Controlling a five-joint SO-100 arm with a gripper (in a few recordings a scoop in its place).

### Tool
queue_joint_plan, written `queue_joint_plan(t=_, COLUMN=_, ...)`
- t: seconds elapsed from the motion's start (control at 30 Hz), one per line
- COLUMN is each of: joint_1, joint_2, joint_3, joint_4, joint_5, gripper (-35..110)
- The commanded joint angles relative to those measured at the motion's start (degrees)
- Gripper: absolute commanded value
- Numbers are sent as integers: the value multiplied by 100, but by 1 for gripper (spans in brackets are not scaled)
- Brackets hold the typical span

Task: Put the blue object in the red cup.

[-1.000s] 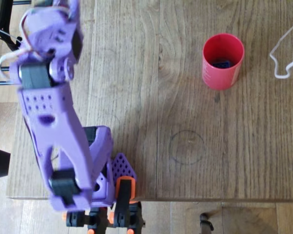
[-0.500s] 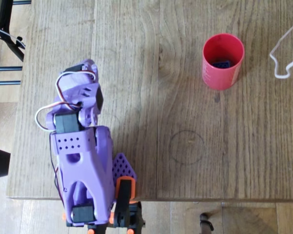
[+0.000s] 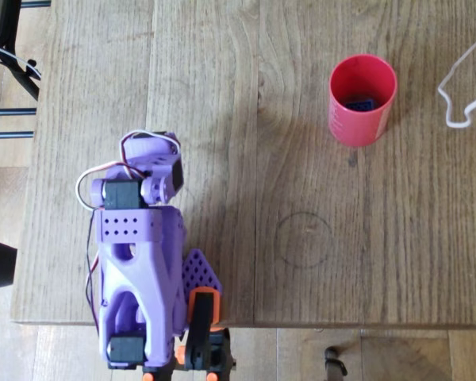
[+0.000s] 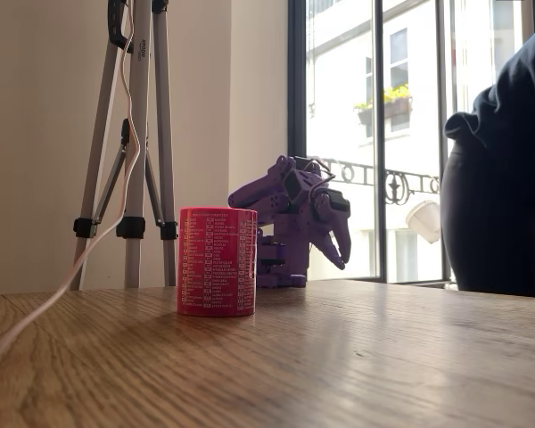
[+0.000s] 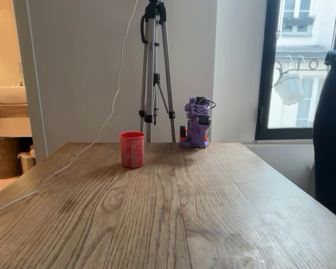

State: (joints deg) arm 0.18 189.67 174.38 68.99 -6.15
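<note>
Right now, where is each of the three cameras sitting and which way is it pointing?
Overhead view: above the table, looking straight down; folded purple arm, red cup with the blue object inside.
A fixed view: at tabletop height, looking across toward the window; cup near, gripper behind.
A fixed view: farther back and higher, facing the wall; arm behind.
All share the cup.
</note>
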Motion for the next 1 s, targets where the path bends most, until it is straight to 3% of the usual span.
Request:
queue_joint_plan(t=0.0, joint_1=-18, joint_2=-53, joint_3=-88, joint_4=-18, joint_5=-35, gripper=8)
queue_joint_plan(t=0.17, joint_1=-18, joint_2=-53, joint_3=-88, joint_4=-18, joint_5=-35, gripper=0)
queue_joint_plan(t=0.97, joint_1=-18, joint_2=-53, joint_3=-88, joint_4=-18, joint_5=-35, gripper=0)
